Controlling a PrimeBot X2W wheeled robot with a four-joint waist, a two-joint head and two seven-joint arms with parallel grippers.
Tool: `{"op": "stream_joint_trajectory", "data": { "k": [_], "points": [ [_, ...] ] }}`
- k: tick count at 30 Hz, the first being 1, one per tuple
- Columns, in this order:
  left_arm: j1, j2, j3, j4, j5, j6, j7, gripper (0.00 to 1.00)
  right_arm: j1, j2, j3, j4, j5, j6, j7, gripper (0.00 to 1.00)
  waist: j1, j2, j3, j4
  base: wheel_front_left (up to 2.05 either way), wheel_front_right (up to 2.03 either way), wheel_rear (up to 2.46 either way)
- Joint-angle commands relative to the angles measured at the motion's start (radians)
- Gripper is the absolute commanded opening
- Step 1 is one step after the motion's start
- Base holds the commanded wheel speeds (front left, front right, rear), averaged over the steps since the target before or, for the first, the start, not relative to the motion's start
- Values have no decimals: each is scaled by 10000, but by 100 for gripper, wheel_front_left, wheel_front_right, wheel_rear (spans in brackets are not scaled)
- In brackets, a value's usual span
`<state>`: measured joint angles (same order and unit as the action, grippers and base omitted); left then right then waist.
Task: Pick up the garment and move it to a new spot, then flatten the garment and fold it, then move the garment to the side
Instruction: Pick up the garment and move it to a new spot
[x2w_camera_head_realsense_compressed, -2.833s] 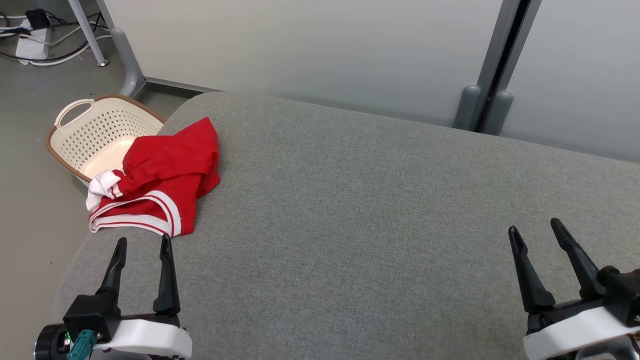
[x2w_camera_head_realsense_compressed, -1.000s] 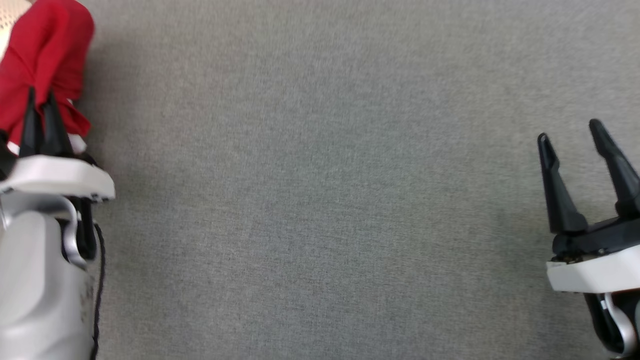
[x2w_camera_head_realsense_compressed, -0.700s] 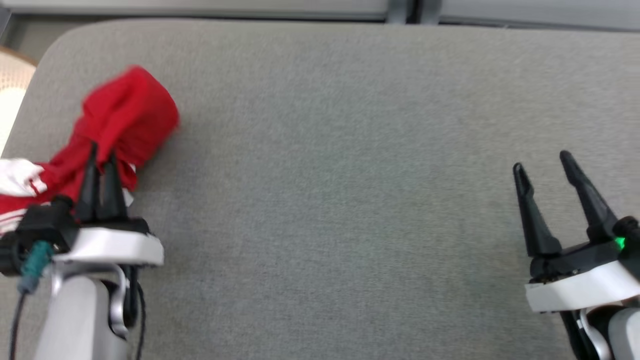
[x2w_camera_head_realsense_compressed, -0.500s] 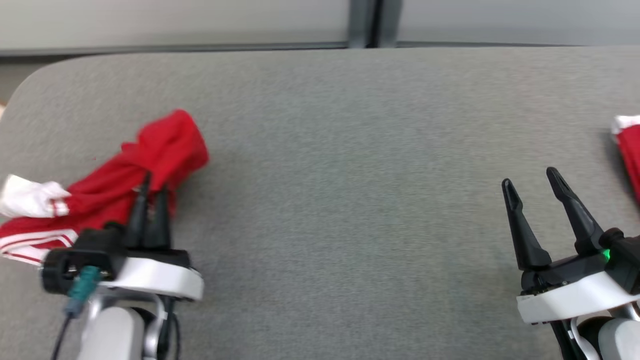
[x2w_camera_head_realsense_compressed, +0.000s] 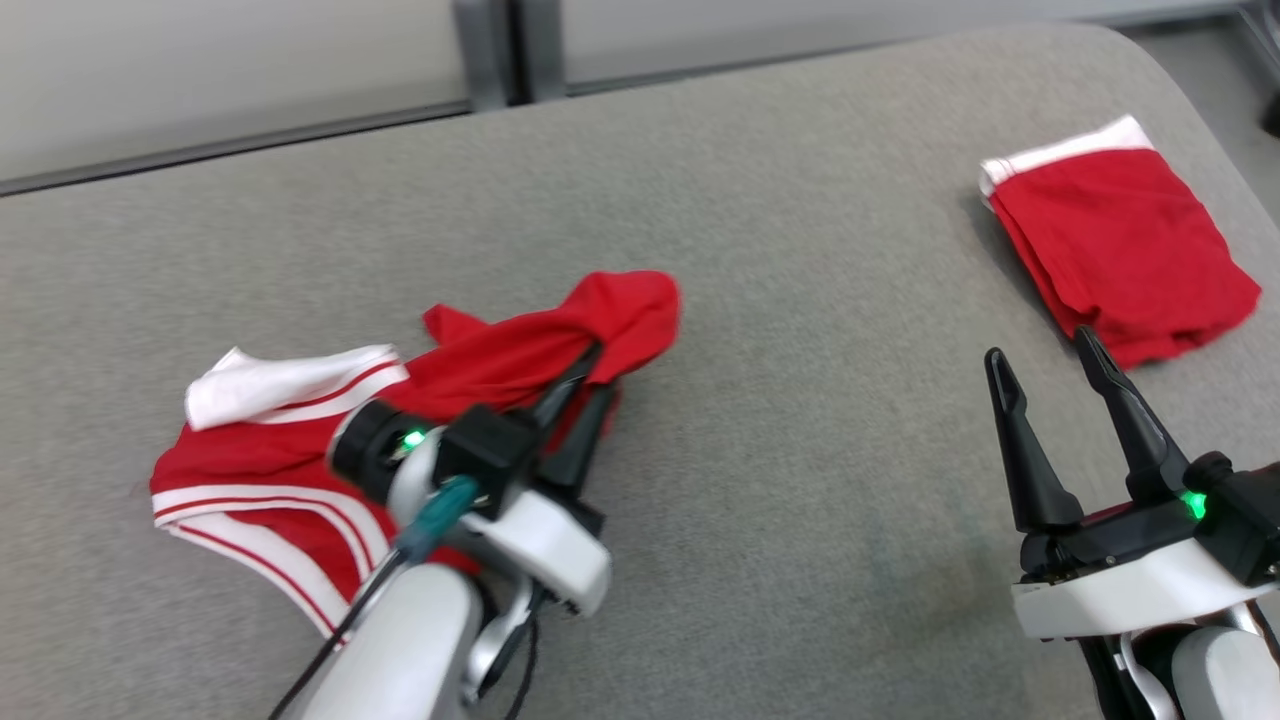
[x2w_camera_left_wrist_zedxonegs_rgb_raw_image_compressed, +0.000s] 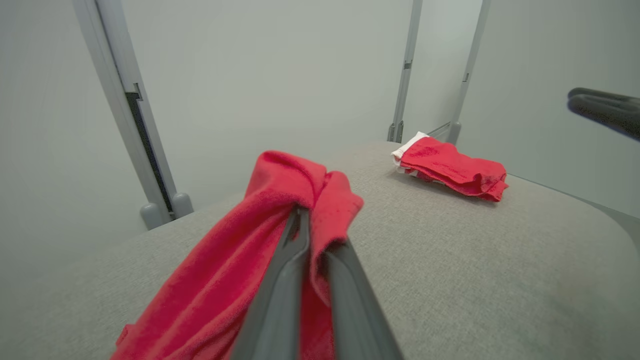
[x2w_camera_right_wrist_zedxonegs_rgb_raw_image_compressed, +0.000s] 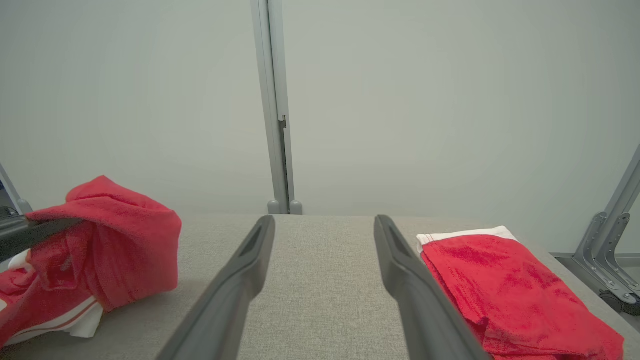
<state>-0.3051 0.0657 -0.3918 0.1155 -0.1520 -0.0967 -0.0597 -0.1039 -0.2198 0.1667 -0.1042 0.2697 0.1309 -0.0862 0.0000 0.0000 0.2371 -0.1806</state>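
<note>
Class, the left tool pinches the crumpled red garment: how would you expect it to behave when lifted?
Probably floppy: the red garment bunches and sags around the left tool, the rest lying on the grey fabric surface. Likely light: a narrow pinch on one fold holds that end up. It should not roll or tip.

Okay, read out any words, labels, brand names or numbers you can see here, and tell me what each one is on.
No readable text anywhere.
Crumpled red garment: white stripes only, no lettering.
Folded red garment: plain red with a white band, no label showing.
Left hand and right hand: no print or numbers visible.
Grey surface: unmarked.
</note>
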Motion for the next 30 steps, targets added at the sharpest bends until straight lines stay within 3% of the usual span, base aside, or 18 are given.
{"op": "stream_joint_trajectory", "data": {
  "k": [1, 5, 6, 7, 12, 17, 30],
  "points": [
    [-481, 7, -384, 307, 69, -92, 2, 0, -146, 103, -36, 112, 91, -3, -174, 100, 0, 0, 760, -768, 0, 0, 0],
    [-1234, -62, -1288, 1298, 4, -230, -8, 0, -215, 372, -41, 389, 209, -4, -509, 100, 0, 0, 1299, -1270, 0, 0, 0],
    [-1407, -71, -1440, 1529, -19, -240, -60, 45, -232, 435, -27, 478, 264, -4, -592, 100, 0, 0, 1396, -1352, 0, 0, 0],
    [-1510, -72, -1586, 1764, 2, -255, -63, 100, -258, 478, -4, 553, 281, -4, -671, 100, 0, 0, 1456, -1415, 0, 0, 0],
    [-1749, -79, -1923, 2160, -29, -290, -588, 100, -349, 551, 64, 869, 263, -4, -913, 100, 0, 0, 1432, -1446, 0, 0, 0],
    [-1549, 71, -1750, 1885, -294, -190, -1254, 100, -394, 425, 155, 1104, 201, -4, -1007, 100, 0, 0, 945, -1047, 0, 0, 0],
    [-165, 913, 828, 886, -1510, 1355, -1954, 100, 77, -95, 136, 791, 175, -4, -288, 100, 0, 0, -404, 741, 0, 0, 0]
  ]
}}
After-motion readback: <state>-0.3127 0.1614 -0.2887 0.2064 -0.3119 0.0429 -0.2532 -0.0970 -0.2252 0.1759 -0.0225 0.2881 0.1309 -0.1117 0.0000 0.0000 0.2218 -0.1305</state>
